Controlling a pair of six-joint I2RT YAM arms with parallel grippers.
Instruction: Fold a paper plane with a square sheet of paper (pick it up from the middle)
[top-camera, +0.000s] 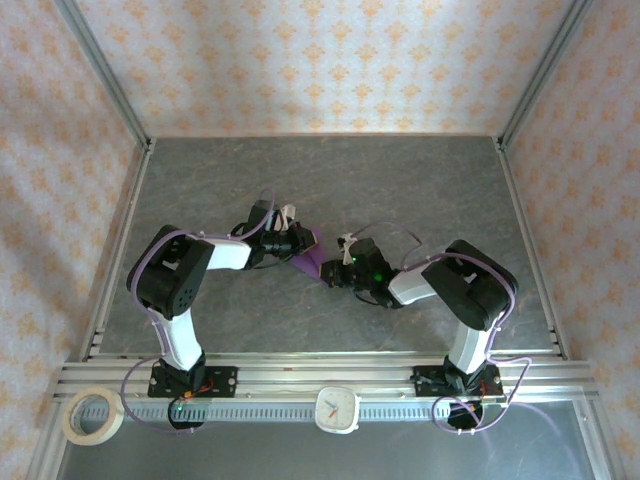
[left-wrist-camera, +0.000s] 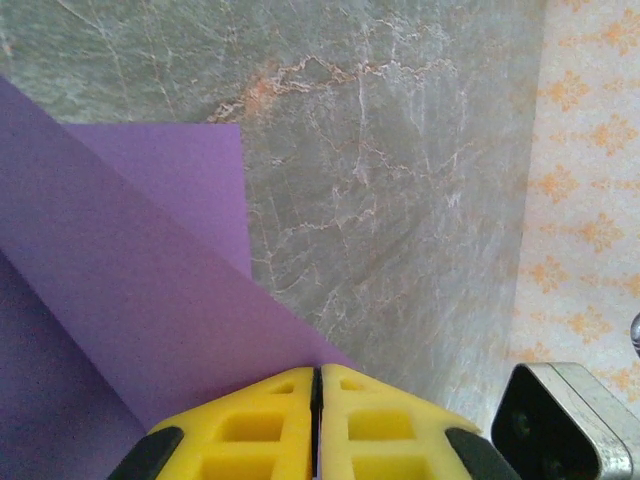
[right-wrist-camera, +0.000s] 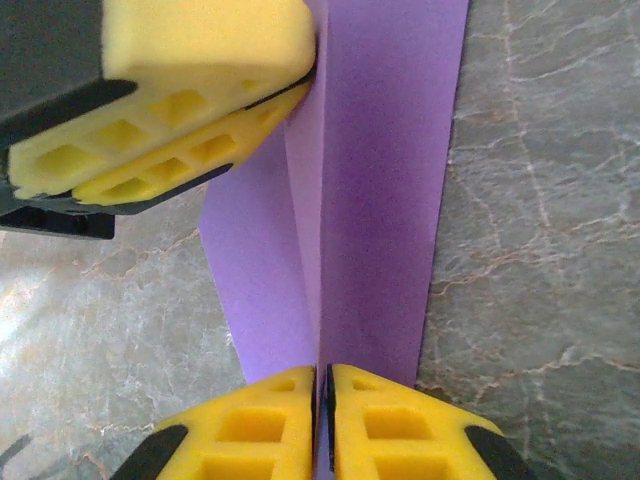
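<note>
Grey marbled tabletop (top-camera: 400, 190) fills the floor of a booth lined with orange-patterned wallpaper (top-camera: 320, 60) and framed in aluminium rails. At the near edge, a roll of masking tape (top-camera: 93, 415) lies at the left and a small white clock (top-camera: 337, 408) sits between the two arm bases.

Both arms reach inward and meet near the middle of the table, where the purple paper sheet (top-camera: 312, 258) lies partly folded between them.

From above, the left gripper (top-camera: 301, 240) is at the sheet's far-left side. In the left wrist view, its yellow fingers (left-wrist-camera: 255, 425) are pressed together with the paper's edge caught between them. The paper (left-wrist-camera: 150, 300) slopes away from the pinch, showing one diagonal fold and a lighter square-cornered flap lying toward the table.

The right gripper (top-camera: 336, 268) comes in from the near-right side. In its wrist view, the right gripper (right-wrist-camera: 323, 372) has its fingers closed on the near end of a lengthwise crease in the sheet (right-wrist-camera: 385, 200), which stands up as a narrow doubled strip. At the far end of that strip, the left gripper (right-wrist-camera: 306, 78) pinches the paper from the upper left.
</note>
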